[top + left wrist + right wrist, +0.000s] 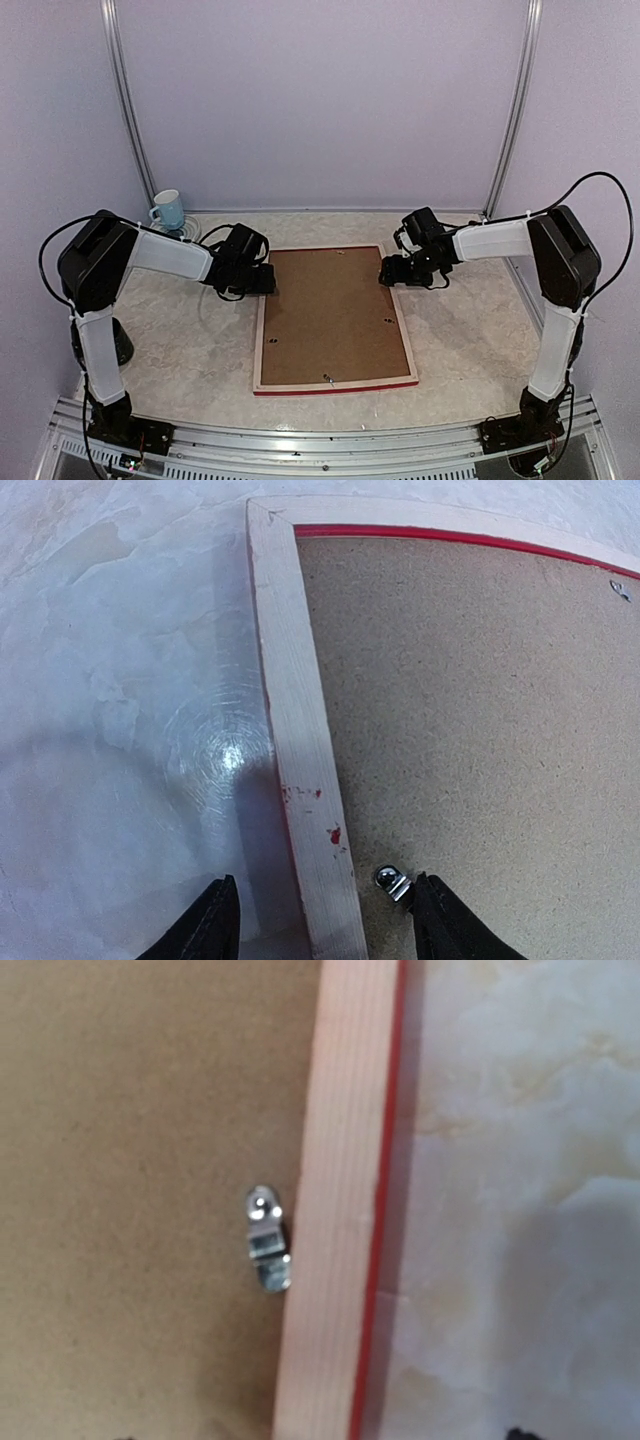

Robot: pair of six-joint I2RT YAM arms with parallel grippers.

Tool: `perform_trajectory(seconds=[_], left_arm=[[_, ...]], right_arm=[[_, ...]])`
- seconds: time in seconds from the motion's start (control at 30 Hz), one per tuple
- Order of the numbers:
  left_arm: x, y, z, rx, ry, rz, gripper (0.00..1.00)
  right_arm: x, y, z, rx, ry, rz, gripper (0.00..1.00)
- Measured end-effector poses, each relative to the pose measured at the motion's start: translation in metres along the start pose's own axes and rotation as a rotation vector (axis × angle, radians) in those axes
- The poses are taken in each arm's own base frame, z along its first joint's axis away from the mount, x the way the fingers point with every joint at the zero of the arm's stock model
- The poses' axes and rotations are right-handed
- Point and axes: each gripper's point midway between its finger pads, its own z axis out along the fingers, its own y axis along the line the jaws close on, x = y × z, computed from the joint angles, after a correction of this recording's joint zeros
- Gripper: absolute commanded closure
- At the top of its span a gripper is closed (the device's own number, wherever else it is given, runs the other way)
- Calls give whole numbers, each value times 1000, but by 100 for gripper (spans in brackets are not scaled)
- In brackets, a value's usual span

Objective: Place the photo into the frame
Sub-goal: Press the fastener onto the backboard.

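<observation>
The frame (pixel 335 386) lies face down, pale wood back up, with the brown backing board (pixel 330 315) seated inside it. The photo is nowhere visible, so I cannot tell whether it lies under the board. The left gripper (pixel 268 283) hangs over the frame's left bar toward its far end. Its fingers (pixel 218 925) are apart and straddle the bar with nothing clamped — the inner finger stands just beside a small metal clip (pixel 393 883) at the bar's inner edge. The right gripper (pixel 385 271) hovers at the frame's right bar toward the far end, jaws wide and empty. Below it a second clip (pixel 267 1238) lies along that bar's inner edge.

The step in hand looks like working these 2 clips. To do it well, bring 1 fingertip down on the clip's free end, not on the screw head, and sweep it sideways in a short arc. Keep the pressure light — the frame rests loose on the table (pixel 180 340) and will likely slide if pushed along the bar. Working 1 clip at a time while the other arm steadies the opposite bar should prevent that.
</observation>
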Motion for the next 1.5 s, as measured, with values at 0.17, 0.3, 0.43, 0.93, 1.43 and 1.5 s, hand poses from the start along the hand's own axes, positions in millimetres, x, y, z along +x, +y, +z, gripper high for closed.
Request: perform_trajectory(seconds=[0.17,0.3,0.43,0.93,1.43,1.5], left_arm=[[0,-1,1,-2,0,2,42],[-1,-3,3,0,3,3,45],[-2,-4,5,3,3,2,48],[-2,-7,6,16,6,-5,56],[-1,-8,6,26,8,-10,59],[-1,-8,6,25,8,-13,59]], right_arm=[[-1,2,-1,-10,-5,1,21],[-2,3,-2,-14,-9,2,21],[-3,3,-2,-16,-10,2,21],[-2,3,-2,-19,-12,6,21],[1,5,0,-34,-6,13,21],[1,5,0,-35,-6,13,21]])
